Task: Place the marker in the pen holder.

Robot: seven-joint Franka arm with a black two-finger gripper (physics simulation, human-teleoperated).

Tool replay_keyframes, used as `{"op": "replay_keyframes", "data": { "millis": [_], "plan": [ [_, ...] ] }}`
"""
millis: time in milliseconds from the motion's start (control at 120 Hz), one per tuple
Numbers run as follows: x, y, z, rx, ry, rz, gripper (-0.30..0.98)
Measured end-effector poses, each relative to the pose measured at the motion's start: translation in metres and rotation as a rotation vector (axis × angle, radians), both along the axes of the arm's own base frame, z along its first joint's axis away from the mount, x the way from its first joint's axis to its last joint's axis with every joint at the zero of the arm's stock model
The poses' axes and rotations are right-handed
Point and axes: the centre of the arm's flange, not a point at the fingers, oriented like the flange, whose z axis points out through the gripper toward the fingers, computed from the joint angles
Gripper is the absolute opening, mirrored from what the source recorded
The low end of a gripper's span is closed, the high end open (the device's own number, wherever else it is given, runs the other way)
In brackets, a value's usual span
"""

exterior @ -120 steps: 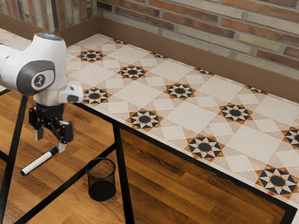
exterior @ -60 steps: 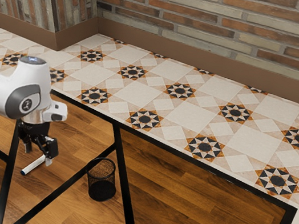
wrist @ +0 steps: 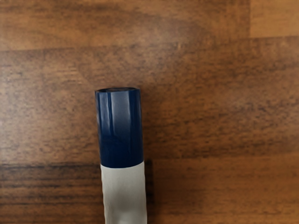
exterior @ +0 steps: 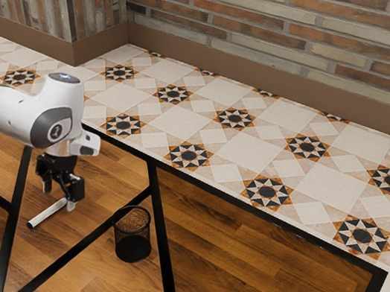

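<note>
Hovering over the capped end of the white marker with a dark blue cap (exterior: 46, 214), the black 2-finger gripper (exterior: 58, 196) is held with its 2 fingers spread clearly apart, and nothing is gripped. The marker is laid flat on the brown wood-grained surface (exterior: 255, 278), slanting from beneath the hand towards the exterior view's lower left. Its capped end is partly hidden by the gripper, so whether it is touched by a finger cannot quite be told. In the wrist view, the glossy blue cap (wrist: 120, 130) and part of the white barrel (wrist: 124, 191) are seen from above against the wood.

To the exterior view's right of the marker, the round black mesh pen holder (exterior: 132, 235) is stood upright, well apart from the gripper. Between marker and holder, the wood is crossed by a slanting black bar (exterior: 87, 240). By the white robot arm (exterior: 23, 116), the hand is reached in from the exterior view's left.
</note>
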Motion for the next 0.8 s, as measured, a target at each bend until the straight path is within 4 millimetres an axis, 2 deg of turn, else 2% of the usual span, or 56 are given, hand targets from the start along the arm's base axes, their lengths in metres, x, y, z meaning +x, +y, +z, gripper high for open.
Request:
{"op": "replay_keyframes", "data": {
  "millis": [100,517,800],
  "plan": [
    [0.003,0.003,-0.007,-0.001,0.016,-0.005,0.68],
    [0.007,0.004,-0.015,-0.006,0.024,-0.036,0.31],
    [0.008,0.004,-0.018,-0.006,0.021,-0.050,0.17]
  ]
}}
